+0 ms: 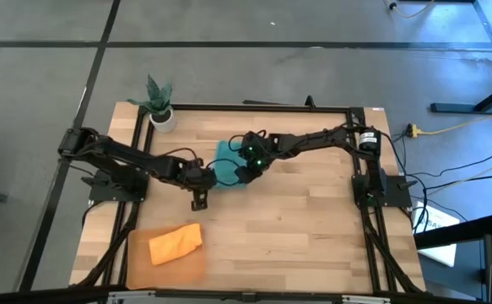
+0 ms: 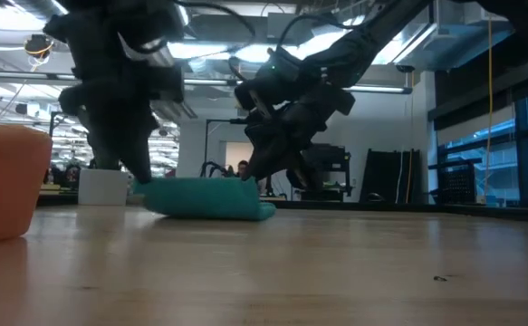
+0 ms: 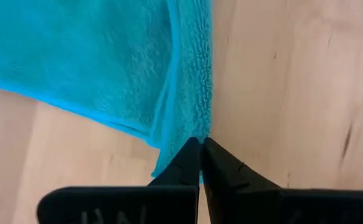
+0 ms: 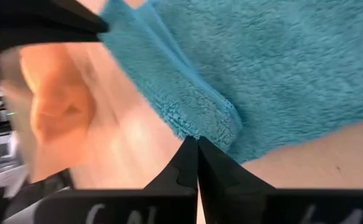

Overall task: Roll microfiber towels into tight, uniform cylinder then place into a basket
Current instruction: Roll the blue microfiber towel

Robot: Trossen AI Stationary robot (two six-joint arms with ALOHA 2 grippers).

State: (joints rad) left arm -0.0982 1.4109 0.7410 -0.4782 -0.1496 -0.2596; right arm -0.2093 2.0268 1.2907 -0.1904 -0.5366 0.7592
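The teal towel [image 1: 227, 165] lies partly folded on the table's middle, a low lump in the low view [image 2: 211, 199]. My left gripper [image 1: 203, 179] is at its left end, shut, and my right gripper [image 1: 247, 172] is at its right end, shut. The orange towel [image 1: 176, 243] lies in the orange-tan basket [image 1: 136, 262] at the near left; the basket also shows in the low view [image 2: 5, 181]. My left gripper has its fingertips closed at the towel's hemmed edge [image 3: 197, 127], beside a corner where two layers overlap. The fingers point down, slanting. The towel's edge is raised off the table between the grippers. How much cloth is between the tips does not show. My right gripper has its fingertips closed at a folded-over corner of the towel [image 4: 215, 127], where several layers show. The fingers slant down from the table's right. The rest of the towel lies below and beyond them.
A small white plant pot [image 1: 162, 116] stands at the far left corner. Bare wood lies to the right and near side of the towel [image 1: 313, 228]. A black frame rail [image 1: 254, 107] runs round the table.
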